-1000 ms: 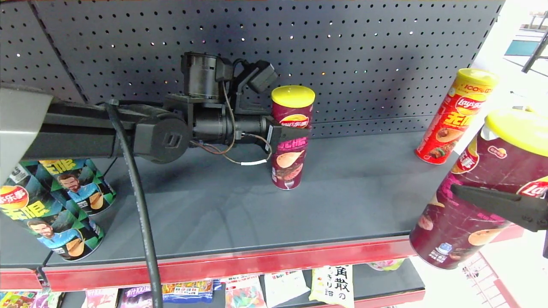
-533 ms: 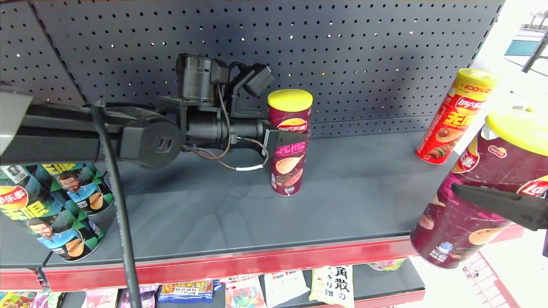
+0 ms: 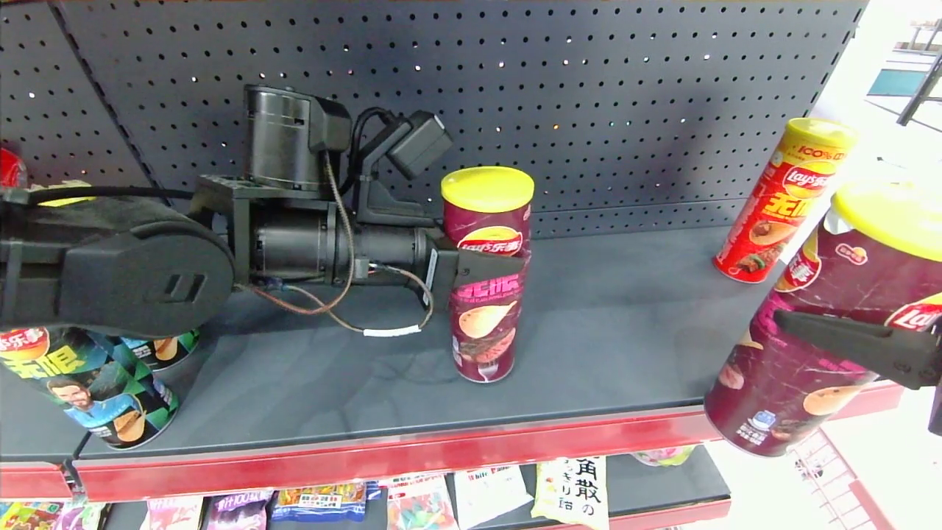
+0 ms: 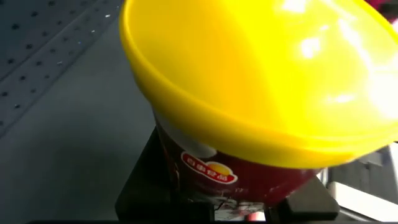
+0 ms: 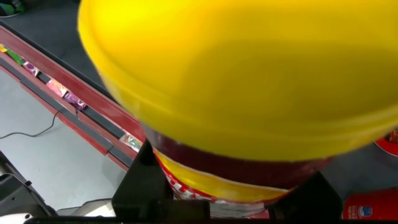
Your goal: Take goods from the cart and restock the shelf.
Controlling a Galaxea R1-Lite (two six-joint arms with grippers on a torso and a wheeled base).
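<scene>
Since the earlier frames, the maroon cylindrical chip can with yellow lid (image 3: 486,309) has travelled forward, away from the perforated grey back panel (image 3: 589,88) toward the red front lip of the grey metal shelf (image 3: 625,324). The left claw (image 3: 482,266) is clamped on its midsection from the robot's left. The can's long axis is vertical. Whether the base touches the deck cannot be determined. The right claw (image 3: 861,346), position unchanged, grips a second maroon yellow-lidded can (image 3: 809,309), tilted, off the shelf's right front corner.
</scene>
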